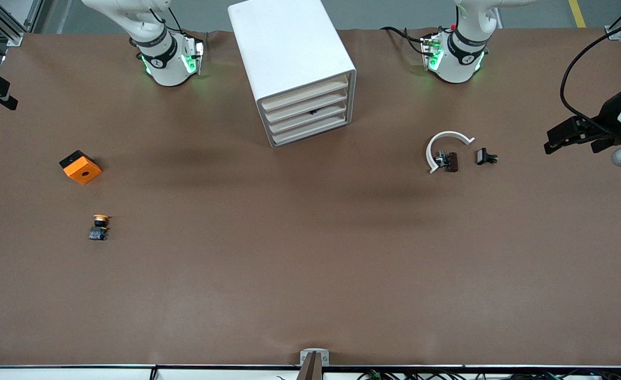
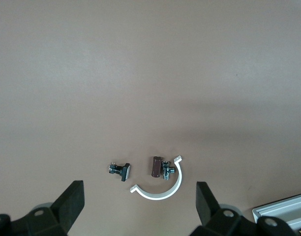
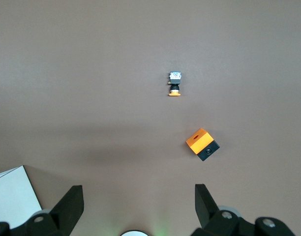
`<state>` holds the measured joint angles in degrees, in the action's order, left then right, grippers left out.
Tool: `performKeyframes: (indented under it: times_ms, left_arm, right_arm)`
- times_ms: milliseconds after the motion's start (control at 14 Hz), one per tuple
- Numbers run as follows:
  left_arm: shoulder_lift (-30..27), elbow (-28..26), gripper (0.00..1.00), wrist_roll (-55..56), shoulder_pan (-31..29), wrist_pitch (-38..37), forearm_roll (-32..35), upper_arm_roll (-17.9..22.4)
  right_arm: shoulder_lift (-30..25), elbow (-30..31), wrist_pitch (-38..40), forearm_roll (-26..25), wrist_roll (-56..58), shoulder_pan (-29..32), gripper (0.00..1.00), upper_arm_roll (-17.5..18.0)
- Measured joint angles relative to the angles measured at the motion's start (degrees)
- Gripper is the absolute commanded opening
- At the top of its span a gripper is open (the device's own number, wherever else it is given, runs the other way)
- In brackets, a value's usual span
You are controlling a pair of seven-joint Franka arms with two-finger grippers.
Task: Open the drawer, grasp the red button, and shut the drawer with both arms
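The white cabinet point(image 1: 289, 50) stands between the two arm bases, and its four pale drawer fronts point(image 1: 308, 113) are all pushed in. I cannot tell which one is the task's drawer. The red-capped button is hidden. My left gripper point(image 2: 139, 196) hangs open and empty, high over the table's edge at the left arm's end point(image 1: 557, 140). The right gripper point(image 3: 139, 194) is open and empty too, up at the right arm's end point(image 1: 1, 94). A corner of the cabinet shows in both wrist views point(image 2: 283, 211) point(image 3: 13, 196).
An orange cube with a hole point(image 1: 81, 167) point(image 3: 202, 144) and an orange-yellow-capped button point(image 1: 99, 227) point(image 3: 175, 83) lie toward the right arm's end. A white C-shaped clip point(image 1: 440, 145) point(image 2: 160, 191), a brown part point(image 1: 451, 161) and a small black part point(image 1: 485, 157) lie toward the left arm's end.
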<state>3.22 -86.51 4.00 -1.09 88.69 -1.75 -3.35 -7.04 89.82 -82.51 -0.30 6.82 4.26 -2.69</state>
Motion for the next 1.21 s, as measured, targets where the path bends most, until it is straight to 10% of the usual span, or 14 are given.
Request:
performKeyframes:
  times_ms: [1214]
  left_arm:
    - [9.2,-0.8,1.0,0.1,1.2,1.1,1.8,-0.1]
  right_arm:
    - [0.0,0.0,0.1,0.0,0.0,0.0,1.0,0.0]
